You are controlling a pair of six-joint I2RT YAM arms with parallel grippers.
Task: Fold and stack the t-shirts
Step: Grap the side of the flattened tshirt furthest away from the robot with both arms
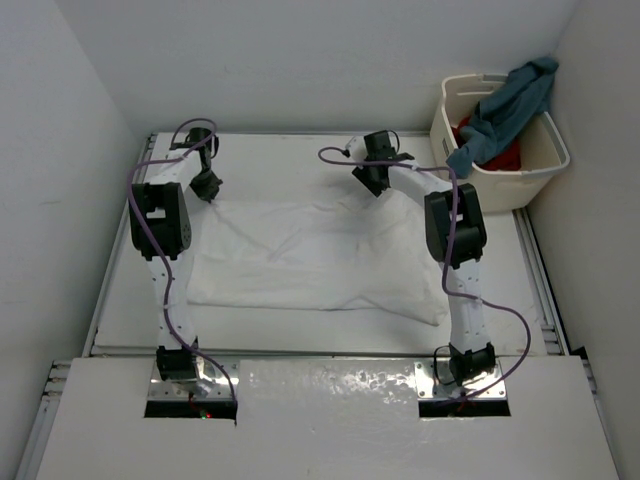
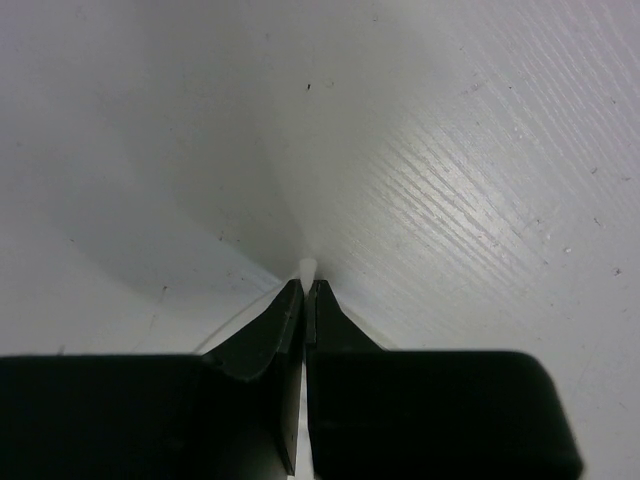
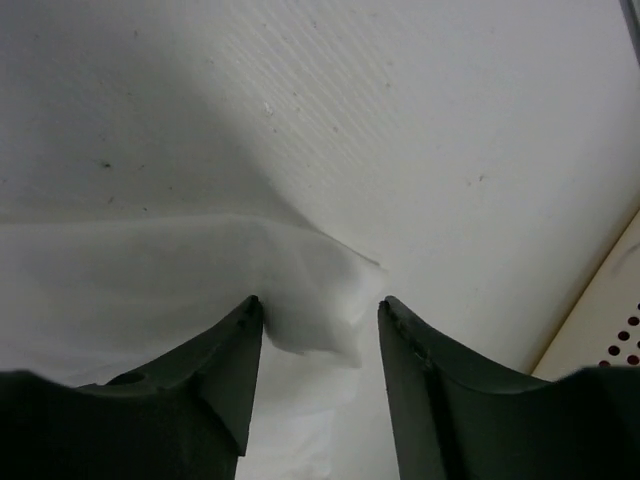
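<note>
Your left jaws grip one far corner of the spread white cloth t-shirt (image 1: 320,265); the right jaws, open astride the other, must close before folding.

Top view high behind bases (image 1: 178,365), facing down; 2 wrist views hug table (image 1: 125,320) — right shares white t-shirt (image 1: 320,260).

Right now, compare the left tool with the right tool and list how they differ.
The left tool is shut; the right tool stands open. The left tool pinches a sliver of the white t-shirt at its tips; the right tool straddles a corner of it, not yet clamped. The left tool is at the shirt's far left corner, the right tool at its far right. Both sit at the shirt's far edge.
</note>
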